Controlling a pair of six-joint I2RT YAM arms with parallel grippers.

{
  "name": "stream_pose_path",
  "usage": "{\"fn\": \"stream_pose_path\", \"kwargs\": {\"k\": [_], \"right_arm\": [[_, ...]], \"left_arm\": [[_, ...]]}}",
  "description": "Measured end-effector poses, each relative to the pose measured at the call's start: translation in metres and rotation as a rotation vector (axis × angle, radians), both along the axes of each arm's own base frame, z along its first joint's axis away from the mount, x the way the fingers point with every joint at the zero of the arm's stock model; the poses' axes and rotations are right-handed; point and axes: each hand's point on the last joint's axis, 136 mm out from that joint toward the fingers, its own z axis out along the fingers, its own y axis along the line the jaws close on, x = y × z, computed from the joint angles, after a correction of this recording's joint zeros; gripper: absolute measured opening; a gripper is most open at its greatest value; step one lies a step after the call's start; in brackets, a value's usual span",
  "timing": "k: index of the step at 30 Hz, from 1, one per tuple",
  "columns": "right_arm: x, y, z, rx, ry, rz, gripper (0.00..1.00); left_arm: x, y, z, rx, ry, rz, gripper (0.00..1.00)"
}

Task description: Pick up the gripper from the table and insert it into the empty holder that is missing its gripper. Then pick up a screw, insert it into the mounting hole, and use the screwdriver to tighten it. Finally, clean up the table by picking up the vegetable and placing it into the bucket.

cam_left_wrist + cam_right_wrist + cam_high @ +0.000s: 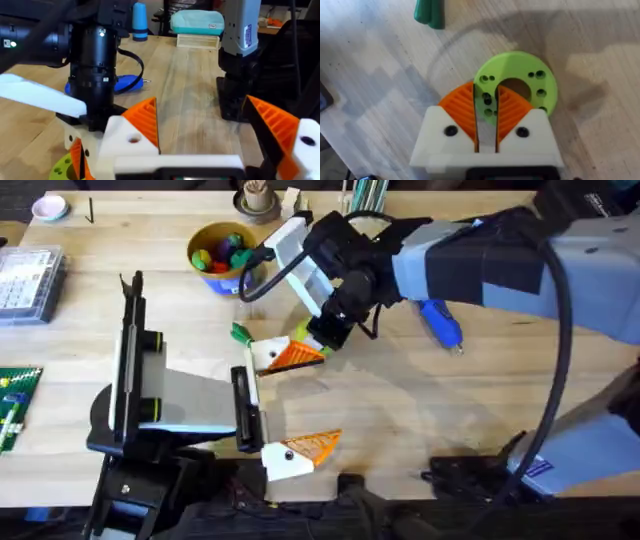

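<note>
Right gripper (486, 131), pads nearly closed, pinches the lime-green disc (517, 82) (seemingly moving clutter); vegetable (429, 12) at 11 o'clock. Left gripper (280, 405) stands wide, empty.

You are looking at a robotics lab or workshop bench. The wooden counter (420, 400) carries two robot arms on clamped bases, a clear parts box (28, 280) with small compartments, a blue electric screwdriver (440, 323), a cup of sticks (257, 198) and a bucket (222, 258) of colourful toys used as props. From the left wrist view you can see a teal case (197, 23) and cluttered equipment in the room behind the counter.
</note>
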Motion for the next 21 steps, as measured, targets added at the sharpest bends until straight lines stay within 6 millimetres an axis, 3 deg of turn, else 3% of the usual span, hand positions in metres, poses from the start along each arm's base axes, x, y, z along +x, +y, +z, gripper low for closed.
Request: {"fn": "stream_pose_path", "kwargs": {"k": [7,14,21], "right_arm": [[0.0002,0.0,0.0002,0.0,-0.001,0.0,0.135],[-0.0009,-0.0013,-0.0004,-0.005,0.004,0.0,0.277],[-0.0016,-0.0039,-0.0016,-0.019,0.005,-0.003,0.29]], "left_arm": [[0.0,0.0,0.0,0.0,0.0,0.0,0.993],[0.0,0.0,0.0,0.0,0.0,0.0,0.993],[0.0,0.0,0.0,0.0,0.0,0.0,0.993]]}}
